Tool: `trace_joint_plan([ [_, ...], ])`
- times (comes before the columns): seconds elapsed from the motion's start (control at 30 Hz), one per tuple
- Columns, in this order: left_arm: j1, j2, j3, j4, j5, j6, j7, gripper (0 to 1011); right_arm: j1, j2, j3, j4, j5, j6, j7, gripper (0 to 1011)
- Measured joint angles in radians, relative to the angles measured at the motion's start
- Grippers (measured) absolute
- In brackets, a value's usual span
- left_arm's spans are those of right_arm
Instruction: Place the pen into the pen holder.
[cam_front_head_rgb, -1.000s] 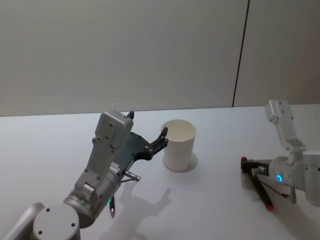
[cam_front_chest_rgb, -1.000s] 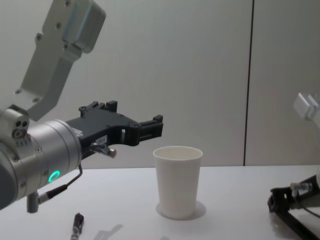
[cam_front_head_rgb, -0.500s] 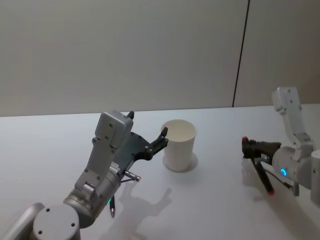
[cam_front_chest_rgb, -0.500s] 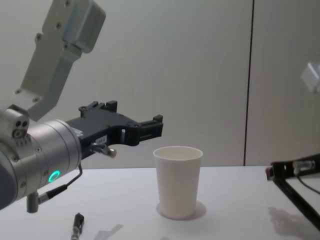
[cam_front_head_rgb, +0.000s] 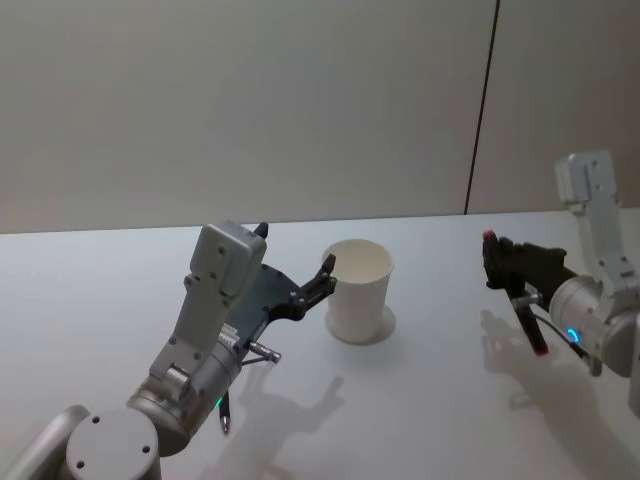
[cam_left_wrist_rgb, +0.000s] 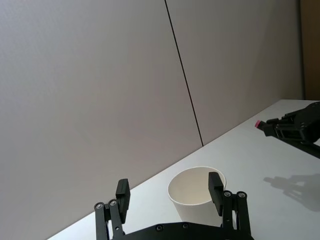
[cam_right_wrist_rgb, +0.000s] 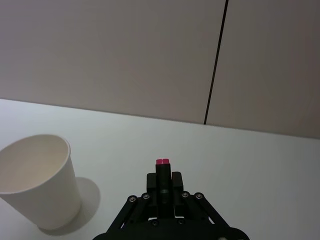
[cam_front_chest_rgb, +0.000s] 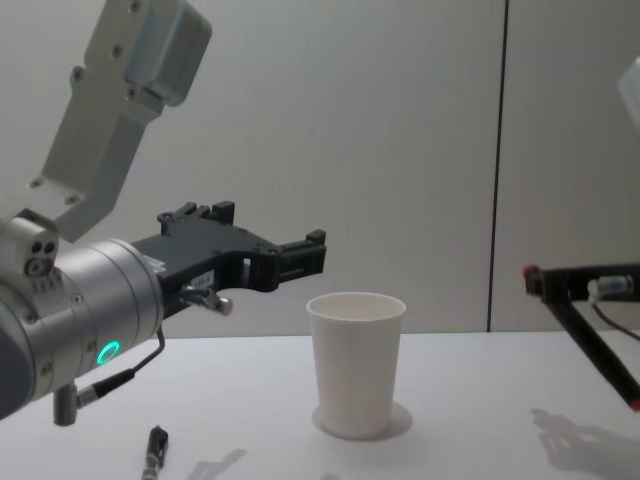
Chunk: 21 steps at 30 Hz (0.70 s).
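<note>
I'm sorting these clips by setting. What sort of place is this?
Probably a robot lab or test room: a white table against a plain panelled wall, with a paper cup as prop. The right gripper holds a pen right of the cup; the left gripper hovers left of it.

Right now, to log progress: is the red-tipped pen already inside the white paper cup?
No, the pen is clamped in the right gripper, in the air to the right of the paper cup.

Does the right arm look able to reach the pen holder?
Probably yes: nothing stands between the right pincer, gripping the pen, and the pen holder; the left pincer hovers left of it.
</note>
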Motion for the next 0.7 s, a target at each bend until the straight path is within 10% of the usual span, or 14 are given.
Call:
trace_joint_plan([
  [0.7, 0.0, 0.0, 0.0, 0.0, 0.0, 0.0, 0.0, 1000, -0.027, 0.002, -0.023, -0.014, -0.109, -0.363, 0.02, 163],
])
